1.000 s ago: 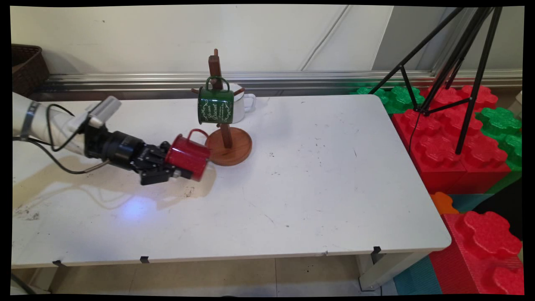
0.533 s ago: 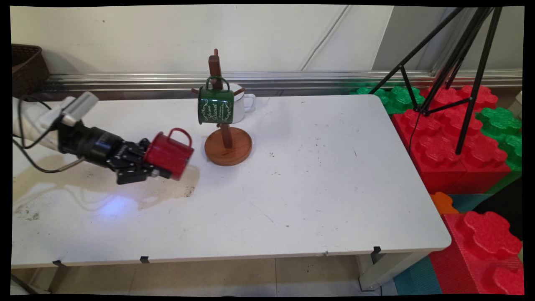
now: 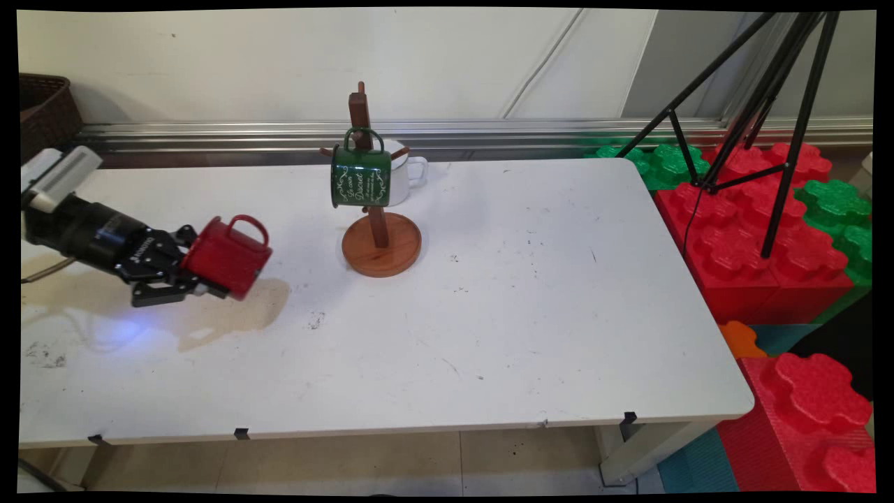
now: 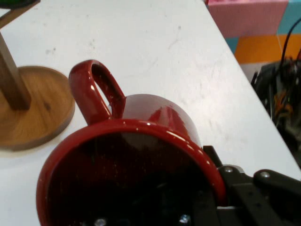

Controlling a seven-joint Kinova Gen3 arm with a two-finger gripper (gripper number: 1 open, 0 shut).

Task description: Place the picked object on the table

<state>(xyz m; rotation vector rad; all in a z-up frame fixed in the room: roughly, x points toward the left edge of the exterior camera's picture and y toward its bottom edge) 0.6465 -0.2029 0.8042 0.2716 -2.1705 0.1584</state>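
We see a white counter (image 3: pixel 531 307) before a pale wall (image 3: pixel 244 56) with a metal rail (image 3: pixel 531 129) along its foot. A dark wicker basket (image 3: pixel 43 112) sits far left. On the right stand red and green foam blocks (image 3: pixel 754 230) and a black tripod (image 3: pixel 761 105). Beige floor tiles (image 3: pixel 419 461) show below.

Open table (image 3: pixel 531 314) right of mug tree (image 3: pixel 377 209) — green mug (image 3: pixel 360 177), white mug (image 3: pixel 406 178) hanging

A glossy red enamel mug (image 3: pixel 229 256), a dark green mug with white scrollwork lettering (image 3: pixel 360 177), a plain white mug (image 3: pixel 405 176).
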